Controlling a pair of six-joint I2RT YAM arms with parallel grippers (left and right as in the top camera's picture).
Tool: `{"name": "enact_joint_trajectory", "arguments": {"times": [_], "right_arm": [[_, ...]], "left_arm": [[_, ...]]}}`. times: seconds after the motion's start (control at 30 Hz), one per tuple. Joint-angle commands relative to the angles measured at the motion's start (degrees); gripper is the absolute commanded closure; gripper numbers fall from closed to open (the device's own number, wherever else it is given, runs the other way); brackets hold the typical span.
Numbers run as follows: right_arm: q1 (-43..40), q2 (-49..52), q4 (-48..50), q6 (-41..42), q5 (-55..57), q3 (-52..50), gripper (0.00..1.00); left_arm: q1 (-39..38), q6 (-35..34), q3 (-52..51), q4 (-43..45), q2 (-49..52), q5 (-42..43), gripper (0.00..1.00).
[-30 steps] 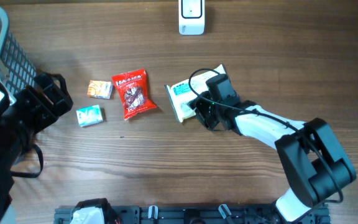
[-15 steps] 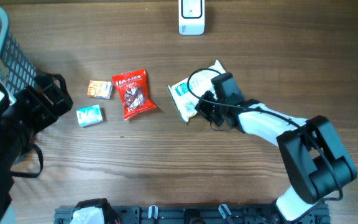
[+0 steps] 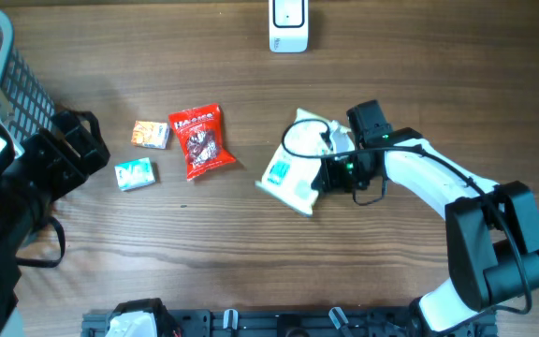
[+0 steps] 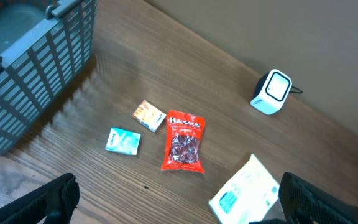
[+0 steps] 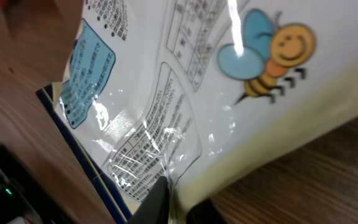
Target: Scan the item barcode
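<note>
Overhead, the right hand (image 3: 327, 172) pinches a glossy, crinkled white packet (image 3: 289, 178); the left hand (image 4: 184, 203) gapes wide.

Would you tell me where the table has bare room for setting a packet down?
The table is barest along the near strip, in front of the red snack bag and the white packet held by the right gripper. The far corner right of the scanner is free. It is crowded on the left: orange box, teal box, basket.
</note>
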Motion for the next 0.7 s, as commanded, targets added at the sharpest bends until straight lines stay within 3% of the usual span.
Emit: {"name": "enact_joint_trajectory", "arguments": {"times": [0.0,0.03,0.1,0.13,0.23,0.37,0.67], "right_arm": [[-0.04,-1.09,-1.03,-5.11,7.34,0.81,0.56],[-0.04,-1.09,-0.98,-3.52,8.81,0.81,0.46],[-0.28,-1.09,-0.7,-1.07,9.49,0.83,0.11],[-0.74,-1.09,-0.5,0.85,9.49,0.81,0.0],[-2.38,-1.09,0.39,5.22,8.9,0.81,0.0],[-3.96,-0.94,3.52,8.09,-0.33,0.17,0.0],[-4.59,-0.11,5.03,13.22,-0.33,0.17,0.0]], "left_arm": [[0.26,0.09,0.42,0.11,-0.2,-0.55,0.0],[0.26,0.09,0.42,0.11,-0.2,-0.55,0.0],[0.26,0.09,0.42,0.11,-0.2,-0.55,0.0],[0.26,0.09,0.42,0.11,-0.2,-0.55,0.0],[0.26,0.09,0.42,0.11,-0.2,-0.55,0.0],[0.26,0.09,0.42,0.11,-0.2,-0.55,0.0],[0.26,0.09,0.42,0.11,-0.2,-0.55,0.0]]}}
